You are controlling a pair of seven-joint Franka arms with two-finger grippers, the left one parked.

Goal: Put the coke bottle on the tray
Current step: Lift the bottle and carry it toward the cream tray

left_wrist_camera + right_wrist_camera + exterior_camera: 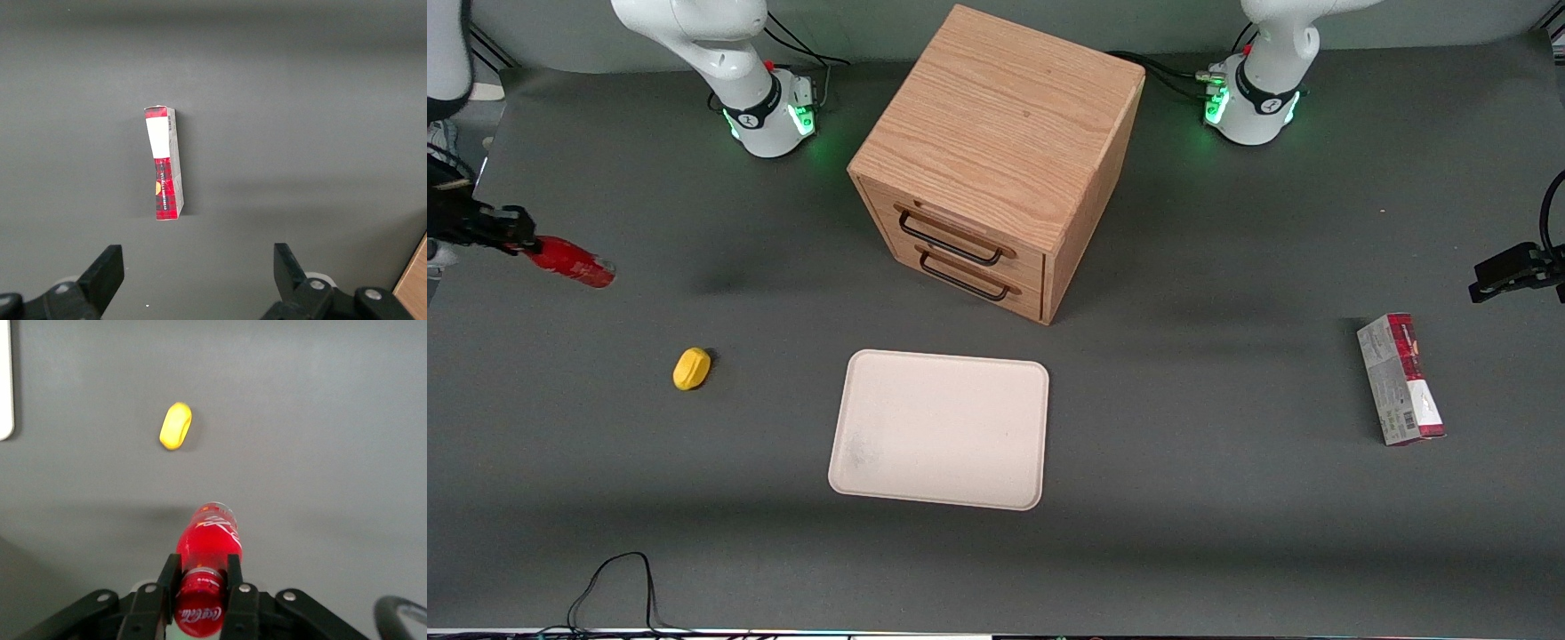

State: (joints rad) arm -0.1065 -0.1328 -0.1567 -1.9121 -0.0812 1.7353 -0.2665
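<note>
My right gripper [523,245] is shut on the neck of the coke bottle [569,262], a small all-red bottle, and holds it upright above the table at the working arm's end. In the right wrist view the bottle [208,543] sits between the two black fingers [168,577], with its red cap toward the camera. The tray [940,428], cream and flat with a low rim, lies empty in front of the cabinet, nearer the front camera. Its edge shows in the right wrist view [5,393].
A small yellow object [692,368] lies on the table between the bottle and the tray; it also shows in the right wrist view [176,425]. A wooden two-drawer cabinet [996,160] stands mid-table. A red-and-grey carton [1400,378] lies toward the parked arm's end.
</note>
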